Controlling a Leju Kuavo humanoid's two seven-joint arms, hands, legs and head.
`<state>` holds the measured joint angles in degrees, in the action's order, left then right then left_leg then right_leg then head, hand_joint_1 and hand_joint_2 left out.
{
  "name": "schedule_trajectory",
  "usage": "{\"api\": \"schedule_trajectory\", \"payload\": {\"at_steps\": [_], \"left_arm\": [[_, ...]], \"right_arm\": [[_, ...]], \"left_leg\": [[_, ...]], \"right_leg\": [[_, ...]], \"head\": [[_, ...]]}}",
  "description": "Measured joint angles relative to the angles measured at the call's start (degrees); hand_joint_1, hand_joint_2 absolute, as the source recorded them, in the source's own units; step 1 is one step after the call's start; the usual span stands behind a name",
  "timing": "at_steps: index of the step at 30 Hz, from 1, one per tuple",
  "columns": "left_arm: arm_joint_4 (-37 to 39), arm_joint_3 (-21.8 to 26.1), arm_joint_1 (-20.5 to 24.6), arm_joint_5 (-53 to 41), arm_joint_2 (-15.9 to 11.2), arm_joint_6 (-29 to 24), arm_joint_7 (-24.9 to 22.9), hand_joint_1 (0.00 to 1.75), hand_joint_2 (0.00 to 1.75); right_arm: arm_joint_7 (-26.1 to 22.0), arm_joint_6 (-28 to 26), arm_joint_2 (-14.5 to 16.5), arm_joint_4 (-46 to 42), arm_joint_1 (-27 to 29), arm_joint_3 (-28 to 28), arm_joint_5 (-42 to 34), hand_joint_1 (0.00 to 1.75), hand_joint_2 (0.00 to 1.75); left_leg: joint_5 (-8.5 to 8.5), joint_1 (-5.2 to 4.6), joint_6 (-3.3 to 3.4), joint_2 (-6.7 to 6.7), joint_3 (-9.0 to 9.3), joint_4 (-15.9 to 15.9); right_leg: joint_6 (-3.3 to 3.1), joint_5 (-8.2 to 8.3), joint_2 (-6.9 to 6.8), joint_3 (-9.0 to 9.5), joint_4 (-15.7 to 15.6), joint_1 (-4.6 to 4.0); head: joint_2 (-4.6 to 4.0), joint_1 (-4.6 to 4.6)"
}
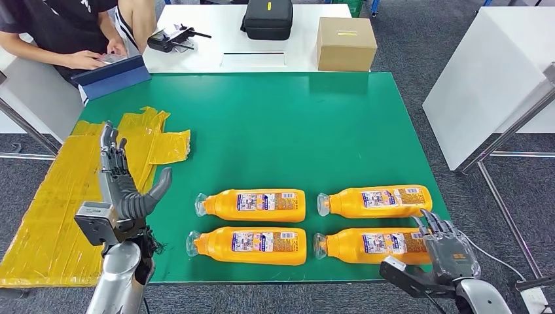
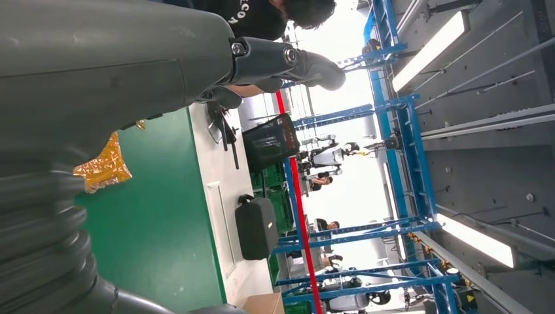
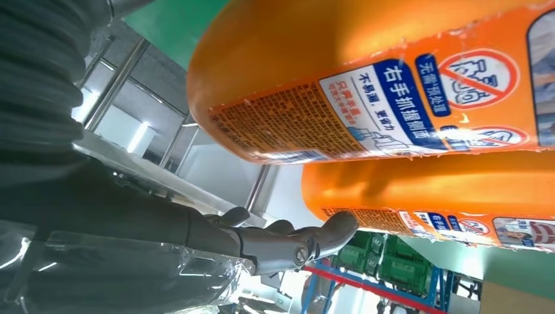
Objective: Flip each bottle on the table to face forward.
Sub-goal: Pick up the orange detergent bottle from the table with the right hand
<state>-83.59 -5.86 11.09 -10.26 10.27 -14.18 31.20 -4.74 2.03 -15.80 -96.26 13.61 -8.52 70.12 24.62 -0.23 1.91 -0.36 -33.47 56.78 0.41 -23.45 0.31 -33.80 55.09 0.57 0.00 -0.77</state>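
The right hand (image 1: 446, 252) hovered with its fingers spread and nothing in them, just beside the base of the near right bottle (image 1: 373, 244) on the green table (image 1: 275, 124). The left hand (image 1: 121, 180) stood upright at the table's left edge, fingers apart and empty, over crumpled yellow sheeting (image 1: 52, 196) that covered that side. Four orange bottles lay on their sides near the table's front edge, in two rows of two, caps pointing left, printed labels up: near left (image 1: 252, 245), near right, far left (image 1: 256, 205), far right (image 1: 379, 200). Beyond the table's far edge stood a white table (image 1: 216, 39) with a black case (image 1: 267, 18) and a cardboard box (image 1: 345, 43). A person (image 1: 59, 29) sat by its left end.
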Motion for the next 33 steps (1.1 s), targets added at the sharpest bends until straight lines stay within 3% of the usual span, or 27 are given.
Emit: {"api": "schedule_trajectory", "payload": {"at_steps": [19,33], "left_arm": [[-0.28,0.01,-0.27,-0.04,0.00,-0.38,-0.09,0.00,1.75],[-0.52,0.30,-0.21,0.08,0.07,-0.27,-0.40,0.00,1.75]], "right_arm": [[-0.02,0.16,-2.21,3.77,-2.97,3.25,-1.12,0.00,1.75],[1.15,4.50,-6.43,6.38,-6.46,9.66,-4.71,0.00,1.75]], "left_leg": [[0.00,0.00,0.00,0.00,0.00,0.00],[-0.02,0.00,0.02,0.00,0.01,0.01]], "right_leg": [[0.00,0.00,0.00,0.01,0.00,0.00],[0.00,0.01,0.01,0.01,0.00,0.00]], "head": [[0.00,0.00],[0.00,0.00]]}}
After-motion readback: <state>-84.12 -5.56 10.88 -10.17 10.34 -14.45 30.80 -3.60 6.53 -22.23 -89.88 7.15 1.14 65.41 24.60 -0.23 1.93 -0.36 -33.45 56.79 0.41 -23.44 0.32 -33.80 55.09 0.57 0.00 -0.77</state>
